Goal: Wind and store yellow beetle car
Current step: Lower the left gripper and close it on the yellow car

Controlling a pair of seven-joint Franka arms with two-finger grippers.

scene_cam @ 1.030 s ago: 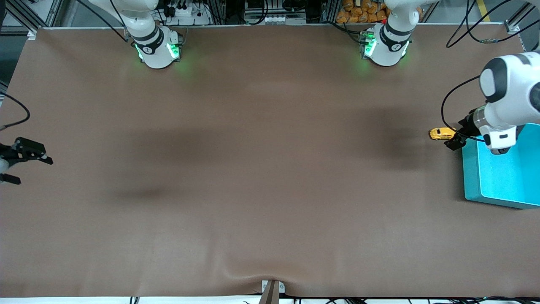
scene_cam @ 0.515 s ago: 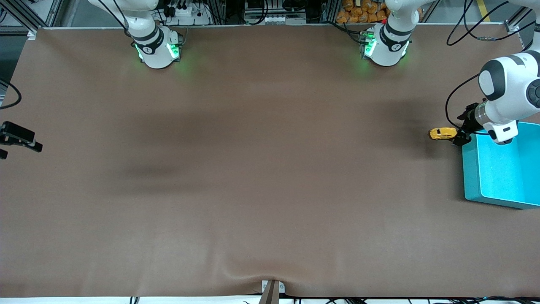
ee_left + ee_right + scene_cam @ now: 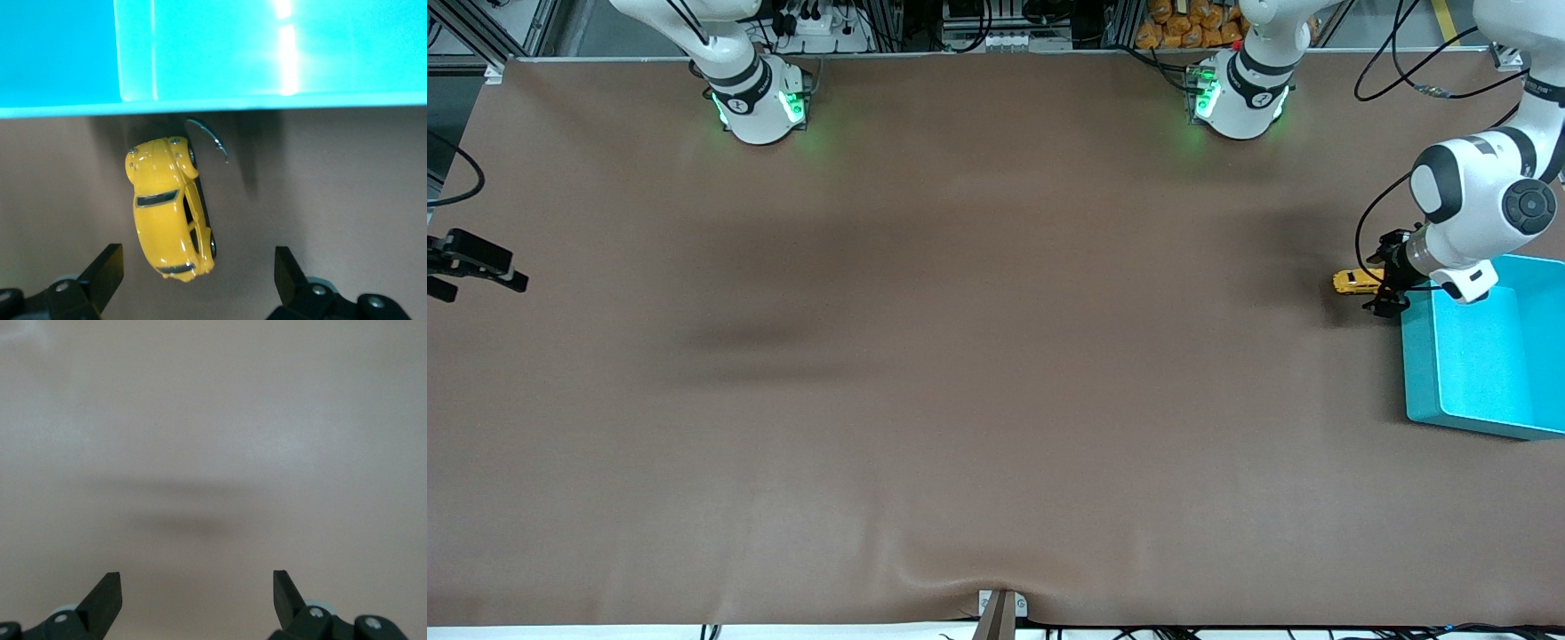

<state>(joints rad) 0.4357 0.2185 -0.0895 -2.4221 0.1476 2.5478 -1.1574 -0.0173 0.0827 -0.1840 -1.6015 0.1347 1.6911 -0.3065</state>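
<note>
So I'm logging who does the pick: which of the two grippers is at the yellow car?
The left gripper: it hangs open over the yellow beetle car, beside the teal bin. The right gripper waits open over bare table at the right arm's end.

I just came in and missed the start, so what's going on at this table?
The left gripper is open, low over the yellow car, which sits on the table right beside the teal bin, toward the left arm's end. The fingers hang above the car without gripping it, so it is not picked up yet and the bin has no car in it. The right gripper waits, open, over bare table at the right arm's end.
</note>
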